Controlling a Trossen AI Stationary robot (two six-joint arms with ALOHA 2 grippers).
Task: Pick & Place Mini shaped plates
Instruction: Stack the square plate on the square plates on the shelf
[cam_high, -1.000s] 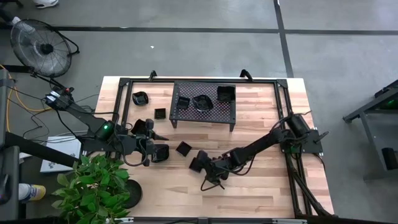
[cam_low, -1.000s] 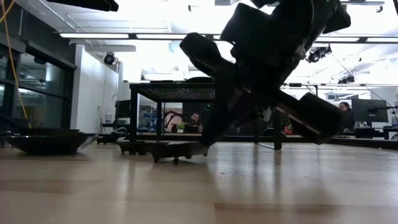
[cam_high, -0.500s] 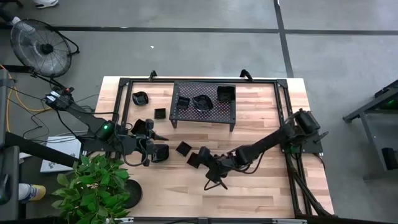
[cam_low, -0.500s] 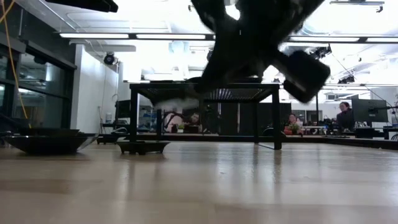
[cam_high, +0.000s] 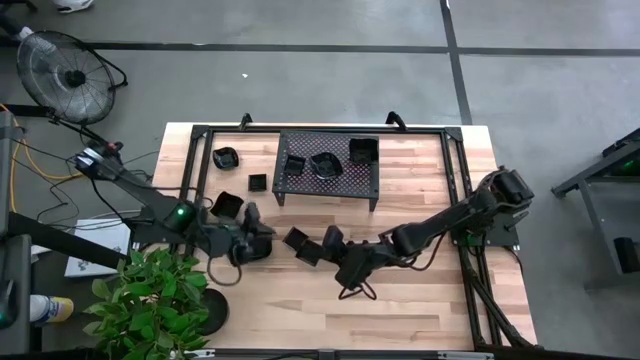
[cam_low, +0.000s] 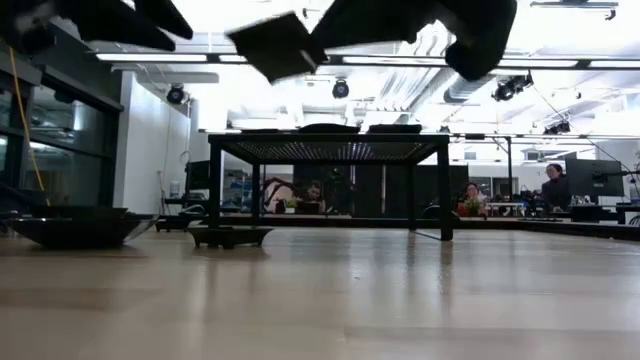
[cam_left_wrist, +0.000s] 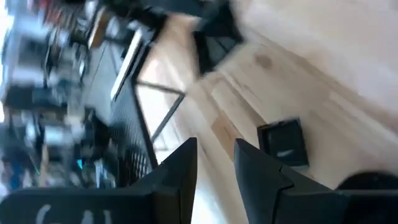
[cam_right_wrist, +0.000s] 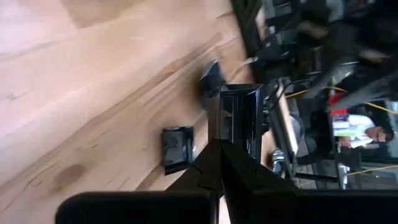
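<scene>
My right gripper is above the table's middle, shut on a small square black plate that shows lifted high in the low view. Left of it, a second square plate lies flat on the wood. My left gripper hovers near that plate with its fingers open and nothing between them. In the left wrist view another square plate lies on the table ahead. Three plates sit on top of the mesh rack. More plates lie on the table's left part. My right gripper pinches the square plate by one rim between its two fingers. The plate sits tilted in the hold, sticking out past the fingertips toward the table's left. It is lifted clear of the table, tilted.
A black frame runs along the table's far and side edges. A potted plant stands at the near left corner. Bare wood stretches along the near edge. Beyond the table, people sit in the room.
My right gripper has risen, carrying the square plate off the table and up, and it has shifted slightly toward the far edge. My left gripper has turned but hardly moved.
</scene>
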